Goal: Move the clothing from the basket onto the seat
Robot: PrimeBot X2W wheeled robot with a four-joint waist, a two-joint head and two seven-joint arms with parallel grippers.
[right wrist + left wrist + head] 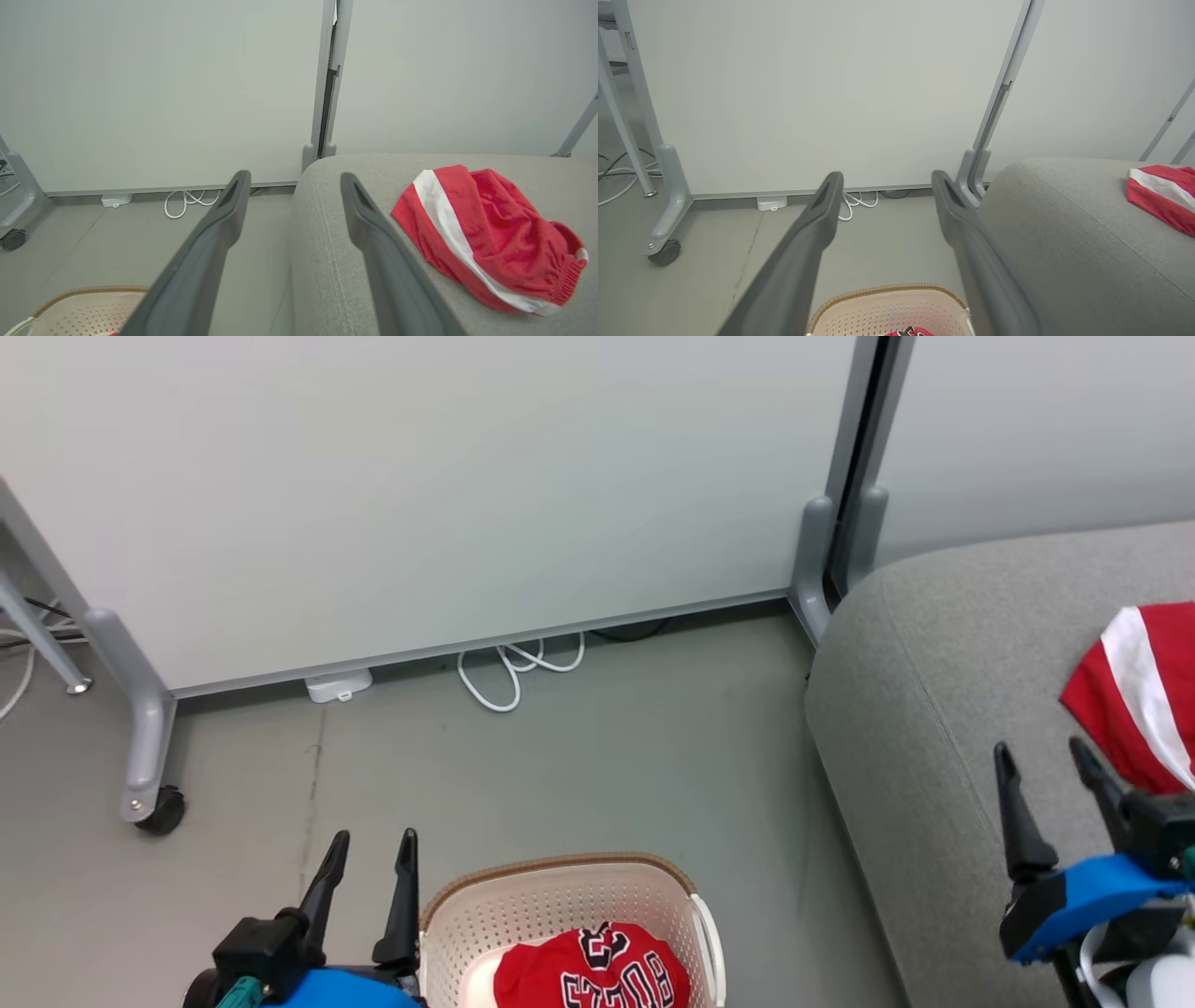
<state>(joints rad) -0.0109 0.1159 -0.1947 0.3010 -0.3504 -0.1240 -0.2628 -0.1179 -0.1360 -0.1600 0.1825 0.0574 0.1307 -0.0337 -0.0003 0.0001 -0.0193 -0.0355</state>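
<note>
The left pincer (374, 836) stands empty with its fingers apart, just left of the basket (560, 901). The red jersey (597, 975) lies inside the basket, to that pincer's right. The right pincer (1040, 747), also spread and empty, hangs by the rounded edge of the seat (924, 709), with the red shorts (1134, 700) on the cushion just to its right. Open floor (607, 756) stretches ahead between the two pincers.

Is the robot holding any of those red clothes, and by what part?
Nothing is held. Left gripper and right gripper are open and empty; the jersey lies in the basket, the shorts on the seat.
</note>
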